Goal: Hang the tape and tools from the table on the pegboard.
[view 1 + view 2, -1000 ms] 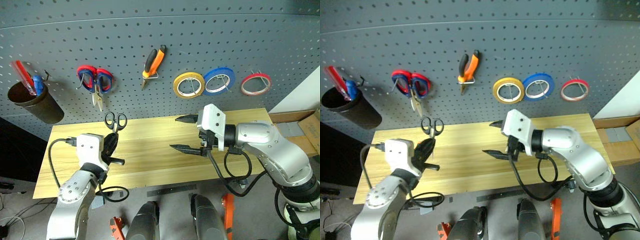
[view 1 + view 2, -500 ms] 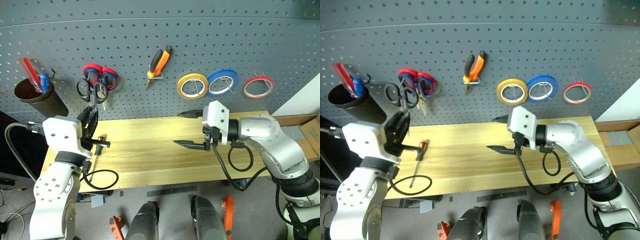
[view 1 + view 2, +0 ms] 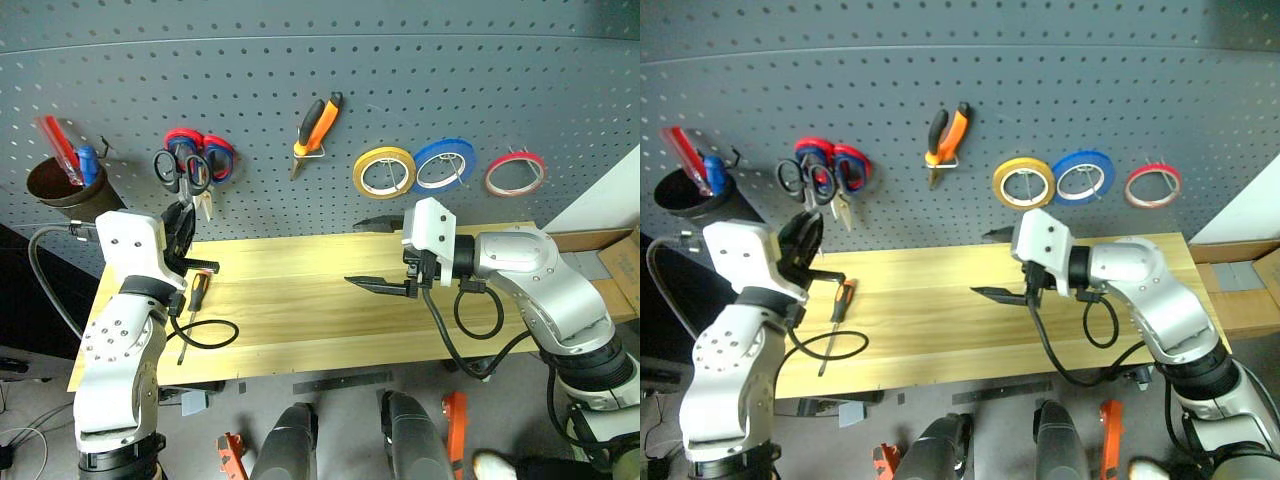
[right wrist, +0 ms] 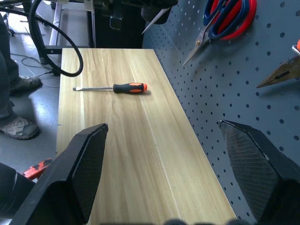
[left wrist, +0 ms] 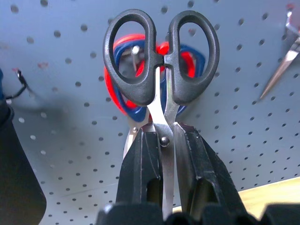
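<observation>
While clamped in left pincer [image 5: 164,154] | black scissors [image 5: 161,61] (blades hidden)

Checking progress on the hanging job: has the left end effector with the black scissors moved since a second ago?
Yes. The left end effector has carried the black scissors up to the red-and-blue scissors on the pegboard.

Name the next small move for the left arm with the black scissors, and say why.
Probably ease the black scissors forward so a handle loop slips over a hook. The left gripper grips their blades, loops up, just in front of the pegboard, by the red-and-blue scissors.
</observation>
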`<state>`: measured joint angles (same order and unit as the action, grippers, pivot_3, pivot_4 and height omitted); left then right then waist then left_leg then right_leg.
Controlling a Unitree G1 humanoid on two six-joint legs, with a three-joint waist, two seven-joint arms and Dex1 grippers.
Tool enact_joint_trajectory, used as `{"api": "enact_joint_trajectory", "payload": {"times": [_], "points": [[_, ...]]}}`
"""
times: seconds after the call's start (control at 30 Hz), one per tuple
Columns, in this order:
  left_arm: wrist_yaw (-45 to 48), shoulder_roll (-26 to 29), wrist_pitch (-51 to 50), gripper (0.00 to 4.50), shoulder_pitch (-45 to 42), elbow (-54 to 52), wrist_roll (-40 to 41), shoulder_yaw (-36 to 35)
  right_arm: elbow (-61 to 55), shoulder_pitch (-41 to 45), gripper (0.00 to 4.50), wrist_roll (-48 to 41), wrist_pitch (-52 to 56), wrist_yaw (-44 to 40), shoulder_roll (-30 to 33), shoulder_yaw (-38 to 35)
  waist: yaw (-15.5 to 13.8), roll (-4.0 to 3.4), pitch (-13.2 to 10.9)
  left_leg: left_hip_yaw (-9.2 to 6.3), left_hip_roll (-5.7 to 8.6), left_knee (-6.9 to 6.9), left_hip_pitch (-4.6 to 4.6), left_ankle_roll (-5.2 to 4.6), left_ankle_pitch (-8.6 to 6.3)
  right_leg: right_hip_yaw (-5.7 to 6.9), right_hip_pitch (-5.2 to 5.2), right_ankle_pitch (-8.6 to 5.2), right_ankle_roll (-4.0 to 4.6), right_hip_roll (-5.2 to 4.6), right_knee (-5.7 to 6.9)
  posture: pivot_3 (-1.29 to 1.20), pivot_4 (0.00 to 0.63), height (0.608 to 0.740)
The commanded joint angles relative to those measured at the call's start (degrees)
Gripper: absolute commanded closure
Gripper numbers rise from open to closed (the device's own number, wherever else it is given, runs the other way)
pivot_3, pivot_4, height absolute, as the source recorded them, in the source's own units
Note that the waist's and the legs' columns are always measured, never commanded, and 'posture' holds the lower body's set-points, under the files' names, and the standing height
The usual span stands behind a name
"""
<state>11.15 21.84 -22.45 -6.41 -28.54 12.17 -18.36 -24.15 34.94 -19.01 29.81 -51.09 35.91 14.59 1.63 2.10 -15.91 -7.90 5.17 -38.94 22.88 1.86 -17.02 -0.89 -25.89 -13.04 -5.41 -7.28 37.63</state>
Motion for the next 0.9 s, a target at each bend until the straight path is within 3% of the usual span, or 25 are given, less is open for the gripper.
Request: {"api": "enact_joint_trajectory", "payload": {"times": [0.03, 0.13, 0.37, 0.53, 0.63, 0.9], "points": [[0.4, 0.8, 0.8, 4.38, -0.1, -0.5, -0.3, 0.1, -2.7, 0.8, 0.58, -0.2, 0.5, 0.7, -0.1, -1.8, 0.0, 0.0, 0.0, 0.0, -0.01, 0.0, 0.0, 0.0, 0.0, 0.0, 0.0, 0.0, 0.0, 0.0, 0.0, -0.05, 0.242, 0.74], [1.2, 0.0, 0.1, 4.38, -0.4, -0.2, 1.4, 0.1, -2.7, 1.0, 0.58, 0.0, 0.5, 1.3, -0.3, -1.9, 0.0, 0.0, 0.0, 0.0, -0.01, 0.0, -0.01, 0.0, 0.0, 0.01, 0.0, 0.0, 0.0, 0.0, 0.0, -0.05, 0.246, 0.74], [2.0, -0.5, -1.1, 1.93, 2.1, -0.9, 3.5, -0.2, -3.9, 0.4, 0.58, -0.7, 0.9, 2.0, -0.9, -2.1, 0.1, 0.0, 0.0, 0.0, -0.02, 0.0, -0.01, 0.0, 0.0, 0.0, 0.0, 0.0, 0.0, 0.0, 0.0, -0.05, 0.262, 0.74], [4.0, 1.8, -0.1, 0.21, 5.9, 3.0, 3.0, -2.1, -5.3, -1.1, 0.58, -2.4, 9.9, 7.2, -4.3, -0.9, 0.2, 0.0, 0.0, -0.03, -0.06, 0.01, -0.03, -0.01, 0.0, -0.01, -0.01, 0.01, 0.01, 0.0, 0.02, -0.05, 0.273, 0.74], [5.0, 4.8, -1.4, 0.21, 7.3, 7.0, 2.3, -3.5, -6.9, -2.1, 0.58, -2.1, 16.4, 11.9, -7.9, 1.5, 0.2, -0.01, 0.0, -0.07, -0.16, 0.01, -0.04, 0.0, 0.0, 0.02, -0.01, 0.04, 0.07, 0.07, 0.05, -0.05, 0.276, 0.74], [5.2, 9.7, -15.6, 0.21, 9.0, 17.2, 3.0, -4.4, -7.1, -0.9, 0.58, 1.1, 18.2, 14.4, -11.2, 8.0, 0.3, -0.01, 0.0, -0.07, -0.28, 0.01, -0.07, -0.01, -0.01, 0.04, -0.05, 0.06, 0.1, 0.15, 0.04, -0.06, 0.287, 0.74]]}}
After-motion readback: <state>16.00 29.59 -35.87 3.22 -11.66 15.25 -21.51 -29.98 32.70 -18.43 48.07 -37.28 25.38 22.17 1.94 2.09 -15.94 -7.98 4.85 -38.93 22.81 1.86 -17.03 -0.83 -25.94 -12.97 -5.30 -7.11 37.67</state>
